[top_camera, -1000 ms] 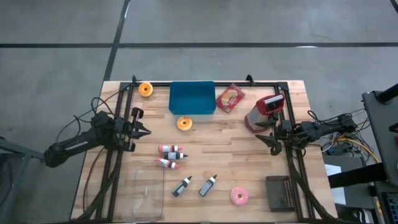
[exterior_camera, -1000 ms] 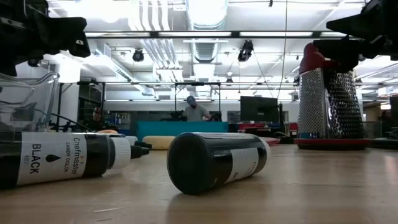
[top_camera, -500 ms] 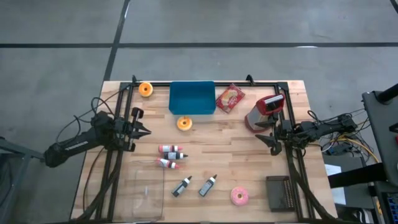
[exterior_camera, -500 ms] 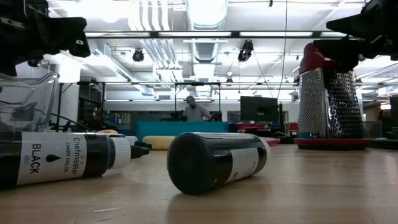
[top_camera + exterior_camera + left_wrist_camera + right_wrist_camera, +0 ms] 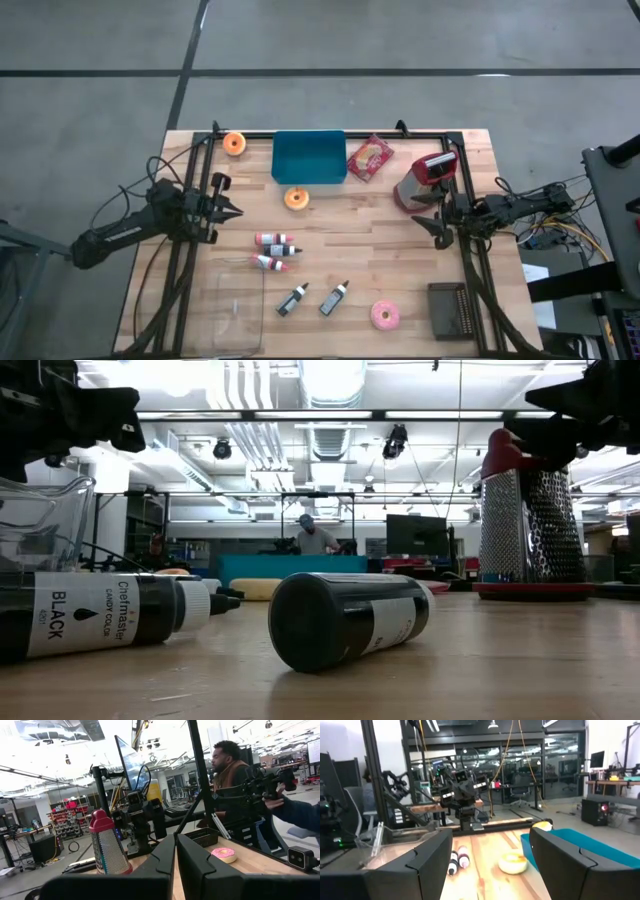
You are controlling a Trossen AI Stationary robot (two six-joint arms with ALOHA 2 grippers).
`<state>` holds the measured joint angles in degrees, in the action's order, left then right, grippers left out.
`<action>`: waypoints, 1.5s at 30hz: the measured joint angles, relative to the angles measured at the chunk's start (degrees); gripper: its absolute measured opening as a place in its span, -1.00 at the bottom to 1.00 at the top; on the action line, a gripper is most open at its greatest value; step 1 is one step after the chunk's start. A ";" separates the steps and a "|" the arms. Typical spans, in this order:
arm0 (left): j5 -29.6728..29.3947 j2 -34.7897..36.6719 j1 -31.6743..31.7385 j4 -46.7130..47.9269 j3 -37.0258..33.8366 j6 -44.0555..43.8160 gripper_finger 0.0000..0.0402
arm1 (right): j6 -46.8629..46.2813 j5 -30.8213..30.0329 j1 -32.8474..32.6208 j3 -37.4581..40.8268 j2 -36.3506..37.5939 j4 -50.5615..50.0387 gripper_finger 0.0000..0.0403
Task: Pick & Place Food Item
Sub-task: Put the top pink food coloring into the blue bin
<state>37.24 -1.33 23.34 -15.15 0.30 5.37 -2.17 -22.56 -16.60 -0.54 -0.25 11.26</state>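
My left hand (image 5: 233, 210) pinched shut and empty, left of a glazed round doughnut (image 5: 296, 198) on the planked wooden worktop (image 5: 340, 250), my right hand (image 5: 428, 222) spread wide, empty, beside the metal grater (image 5: 424, 183)

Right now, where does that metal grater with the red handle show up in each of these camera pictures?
High view: the grater stands at the table's right side, beside the right hand.
Low view: far right, upright.
Left wrist view: left of centre, upright, beyond the shut left hand.
Right wrist view: not in it.
Shared landmark: the pink donut.
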 joint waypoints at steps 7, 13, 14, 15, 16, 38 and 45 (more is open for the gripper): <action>0.01 -0.01 -0.01 -0.01 0.00 -0.01 -0.87 | -0.44 0.02 0.00 0.00 0.00 1.72 0.29; 0.01 -0.01 0.00 -0.01 0.00 -0.01 -0.87 | -3.03 0.38 -0.02 0.00 0.02 6.07 0.29; 0.01 -0.01 0.01 -0.01 0.00 -0.01 -0.87 | -2.51 0.42 -0.02 0.00 0.01 5.96 0.29; 0.01 -0.01 -0.01 -0.01 0.00 0.00 -0.87 | -1.98 0.41 -0.02 0.00 -0.04 5.87 0.29; 0.00 -0.01 0.01 -0.01 0.00 -0.01 -0.87 | -1.99 0.42 -0.02 0.00 -0.28 5.84 0.29; 0.01 -0.01 0.01 -0.01 0.00 0.02 -0.87 | 7.64 3.73 0.00 -19.57 -22.14 10.91 0.17; 0.00 0.00 0.00 0.00 0.00 -0.01 -0.87 | 8.41 -11.13 0.07 -33.75 -39.75 4.85 0.18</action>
<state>37.24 -1.34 23.34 -15.15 0.30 5.37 6.23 -33.69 -16.53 -34.28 -40.01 16.12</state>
